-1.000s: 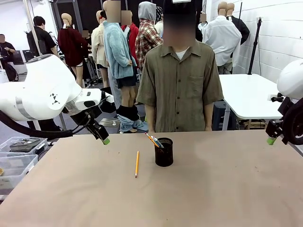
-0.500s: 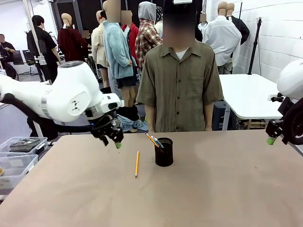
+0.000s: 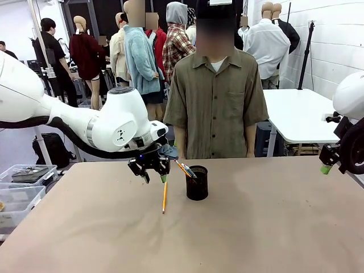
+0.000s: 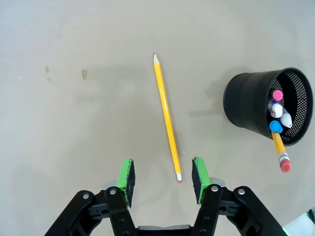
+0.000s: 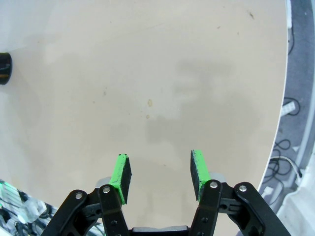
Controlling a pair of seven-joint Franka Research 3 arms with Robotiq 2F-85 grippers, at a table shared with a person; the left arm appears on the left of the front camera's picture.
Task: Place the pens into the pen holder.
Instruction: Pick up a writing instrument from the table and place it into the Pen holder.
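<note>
A yellow pencil (image 3: 164, 197) (image 4: 166, 116) lies flat on the tan table, just left of the black mesh pen holder (image 3: 197, 183) (image 4: 268, 104). Several pens stand inside the holder, with pink, white and blue caps and one orange pencil leaning over its rim. My left gripper (image 3: 154, 174) (image 4: 163, 174) hovers open above the pencil's near, eraser end, which lies between its green pads. My right gripper (image 3: 326, 166) (image 5: 159, 173) hangs open over bare table at the far right edge, nothing between its fingers.
A person in an olive shirt (image 3: 215, 102) stands at the table's far side behind the holder. Clear plastic bins (image 3: 20, 185) sit off the table's left edge. The table edge and floor cables (image 5: 290, 123) run along the right of the right wrist view.
My left arm has swung rightward across the table, from near the left edge to above the yellow pencil. The right arm, pencil and holder have not moved.
</note>
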